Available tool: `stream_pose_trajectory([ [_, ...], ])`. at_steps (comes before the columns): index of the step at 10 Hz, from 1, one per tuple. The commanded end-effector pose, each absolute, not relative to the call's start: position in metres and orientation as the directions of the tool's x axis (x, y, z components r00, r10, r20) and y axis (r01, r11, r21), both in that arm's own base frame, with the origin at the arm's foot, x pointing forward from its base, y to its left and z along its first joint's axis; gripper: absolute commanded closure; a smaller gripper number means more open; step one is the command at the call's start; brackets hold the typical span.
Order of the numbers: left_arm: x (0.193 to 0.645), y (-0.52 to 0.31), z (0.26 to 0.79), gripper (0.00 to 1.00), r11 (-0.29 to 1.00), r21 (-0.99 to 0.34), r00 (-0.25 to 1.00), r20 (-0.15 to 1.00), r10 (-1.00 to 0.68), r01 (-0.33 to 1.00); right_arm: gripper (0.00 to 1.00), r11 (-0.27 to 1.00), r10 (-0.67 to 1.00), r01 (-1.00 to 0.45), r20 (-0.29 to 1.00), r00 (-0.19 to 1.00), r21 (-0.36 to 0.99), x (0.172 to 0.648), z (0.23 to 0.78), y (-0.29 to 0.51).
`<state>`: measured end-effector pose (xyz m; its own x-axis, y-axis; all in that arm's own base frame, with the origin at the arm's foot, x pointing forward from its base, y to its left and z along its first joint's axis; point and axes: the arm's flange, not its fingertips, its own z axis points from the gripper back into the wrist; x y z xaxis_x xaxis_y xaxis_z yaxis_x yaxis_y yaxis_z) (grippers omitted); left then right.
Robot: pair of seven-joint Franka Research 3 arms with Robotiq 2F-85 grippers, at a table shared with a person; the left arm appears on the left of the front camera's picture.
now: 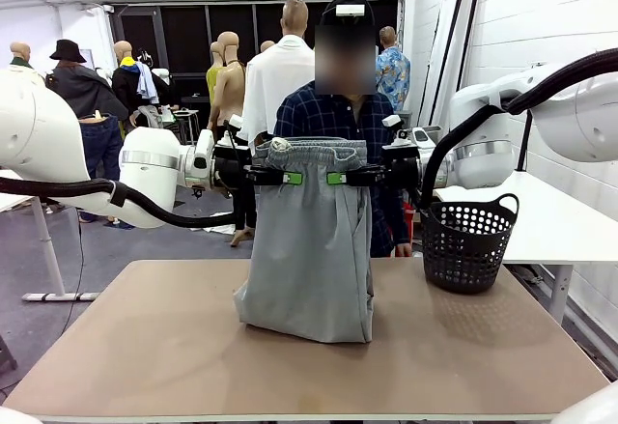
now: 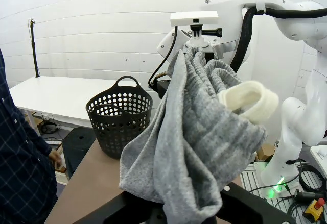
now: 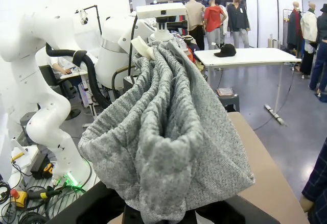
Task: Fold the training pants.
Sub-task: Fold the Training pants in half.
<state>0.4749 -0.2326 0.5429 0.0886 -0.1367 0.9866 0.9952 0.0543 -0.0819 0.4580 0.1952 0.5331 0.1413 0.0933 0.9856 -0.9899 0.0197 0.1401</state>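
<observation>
Pants (image 1: 311,250) in light grey jersey hang between our two arms, held up by the waistband above the middle of the brown table (image 1: 483,356). Our left gripper (image 1: 293,178) is clenched on the waistband from the left, and our right gripper (image 1: 336,178) is clenched on it from the right, the green pads of both just apart at the centre of the gathered band. The cloth falls straight down, and its lower end rests bunched on the table top, near the middle. From each wrist we see the bunched grey fabric rising from between our own fingers toward the other arm, with a white drawstring (image 2: 249,99) loop hanging off the waistband. A black perforated basket (image 1: 467,242) stands at the table's far right corner. A person (image 1: 333,120) in a dark checked shirt stands behind the far edge, directly behind the hanging pants.
</observation>
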Motion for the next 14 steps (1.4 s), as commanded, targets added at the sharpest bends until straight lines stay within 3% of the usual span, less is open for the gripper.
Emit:
stream_pose_trajectory([
  [1, 0.470, -0.231, 0.545, 1.00, 0.044, -0.067, 0.071, 0.992, -0.104, 0.997, 1.00, 0.013, 0.087, -0.990, 0.986, 0.139, 0.138, 0.456, 0.536, 0.197],
  [8, 0.475, -0.233, 0.543, 1.00, 0.054, -0.082, 0.089, 0.987, -0.137, 0.995, 1.00, 0.020, 0.093, -0.990, 0.986, 0.141, 0.140, 0.458, 0.533, 0.195],
  [14, 0.490, -0.216, 0.560, 1.00, 0.148, -0.112, 0.138, 0.973, -0.183, 0.983, 1.00, -0.067, 0.155, -0.990, 0.982, 0.109, 0.121, 0.495, 0.546, 0.220],
])
